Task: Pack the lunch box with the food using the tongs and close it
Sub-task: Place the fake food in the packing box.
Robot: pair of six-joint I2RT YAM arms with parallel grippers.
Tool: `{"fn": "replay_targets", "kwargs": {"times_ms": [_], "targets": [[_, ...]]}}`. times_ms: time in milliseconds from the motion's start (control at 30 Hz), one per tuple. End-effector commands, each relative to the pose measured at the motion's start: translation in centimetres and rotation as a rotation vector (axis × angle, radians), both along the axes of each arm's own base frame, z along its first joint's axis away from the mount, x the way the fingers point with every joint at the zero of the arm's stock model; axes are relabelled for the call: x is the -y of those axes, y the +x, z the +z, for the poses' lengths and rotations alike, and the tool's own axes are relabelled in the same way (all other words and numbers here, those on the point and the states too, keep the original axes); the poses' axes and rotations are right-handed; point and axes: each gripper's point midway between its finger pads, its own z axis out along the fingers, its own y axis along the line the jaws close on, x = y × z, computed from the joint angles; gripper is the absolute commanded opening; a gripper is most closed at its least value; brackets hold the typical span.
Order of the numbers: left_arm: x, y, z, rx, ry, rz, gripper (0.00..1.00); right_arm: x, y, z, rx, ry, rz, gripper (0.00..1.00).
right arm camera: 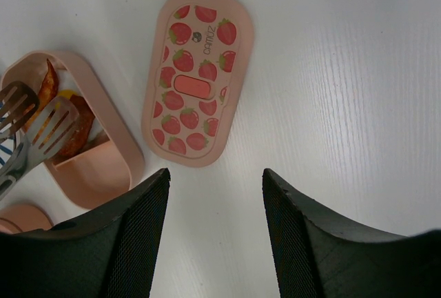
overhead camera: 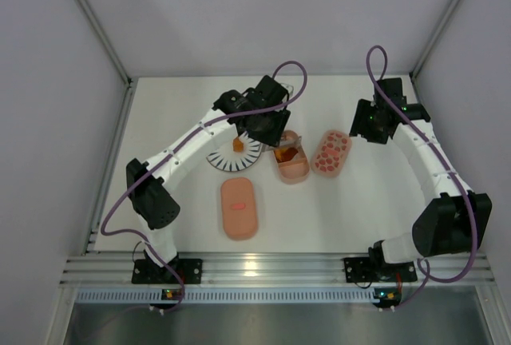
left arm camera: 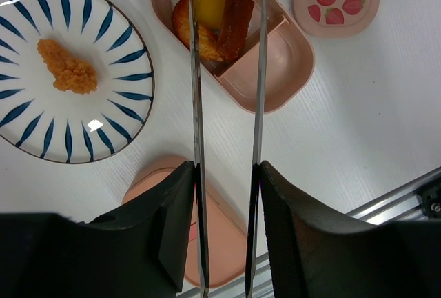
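My left gripper [left arm camera: 227,174] is shut on the silvery tongs [left arm camera: 196,105], one thin arm against each finger. The tongs' slotted tips [right arm camera: 41,122] hover spread over the filled end of a salmon-pink lunch box tray [left arm camera: 296,43]. In that compartment lie a yellow piece [left arm camera: 210,7], a dark brown strip [left arm camera: 236,12] and an orange piece [left arm camera: 186,25]; the tray's other compartment holds nothing. One orange crumbly piece of food [left arm camera: 67,67] rests on the striped plate [left arm camera: 27,105]. My right gripper [right arm camera: 216,181] stands open over bare table, just short of the strawberry-printed lid [right arm camera: 198,77].
A plain pink lid with a small red mark [overhead camera: 239,208] lies near the front of the table, under my left wrist. The strawberry lid [overhead camera: 330,152] lies right of the tray [overhead camera: 292,168]. White walls enclose the table on three sides, a metal rail [overhead camera: 263,269] in front.
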Motion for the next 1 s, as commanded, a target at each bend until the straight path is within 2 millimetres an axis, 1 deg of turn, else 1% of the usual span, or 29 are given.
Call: {"fn": "replay_targets", "kwargs": {"times_ms": [0, 133, 233, 300, 367, 400, 467, 533, 667, 767, 900, 967], "targets": [[-0.3, 0.1, 2.7, 0.067, -0.048, 0.018, 0.46, 0.6, -0.5, 1.2, 0.029, -0.008, -0.014, 0.56], [-0.2, -0.6, 2.1, 0.035, -0.056, 0.005, 0.43, 0.6, -0.5, 1.3, 0.029, -0.009, -0.012, 0.56], [0.1, -1.3, 2.2, 0.018, -0.083, -0.014, 0.42, 0.6, -0.5, 1.3, 0.028, -0.009, -0.014, 0.56], [0.0, -1.7, 1.7, -0.004, -0.077, -0.018, 0.41, 0.6, -0.5, 1.3, 0.029, -0.009, -0.012, 0.56], [-0.1, -2.1, 1.2, -0.026, -0.069, -0.021, 0.37, 0.6, -0.5, 1.2, 0.028, -0.009, -0.014, 0.56], [-0.1, -2.1, 1.5, -0.019, -0.078, -0.022, 0.37, 0.6, -0.5, 1.2, 0.029, -0.008, -0.013, 0.56], [-0.1, -2.2, 1.5, -0.017, -0.087, -0.026, 0.37, 0.6, -0.6, 1.2, 0.026, -0.007, -0.012, 0.56], [0.6, -2.8, 1.8, -0.04, -0.124, -0.056, 0.37, 0.5, -0.7, 1.1, 0.026, -0.007, -0.011, 0.56], [1.1, -3.2, 1.9, -0.055, -0.149, -0.081, 0.36, 0.6, -0.8, 1.1, 0.026, -0.008, -0.011, 0.56], [1.1, -3.1, 2.0, -0.046, -0.153, -0.075, 0.37, 0.6, -0.9, 1.2, 0.029, -0.009, -0.015, 0.56], [0.3, -2.3, 1.4, -0.027, -0.104, -0.029, 0.38, 0.6, -1.0, 1.1, 0.031, -0.008, -0.014, 0.56], [0.1, -2.3, 1.2, -0.031, -0.095, -0.022, 0.38, 0.7, -1.1, 1.0, 0.027, -0.008, -0.016, 0.56]]}}
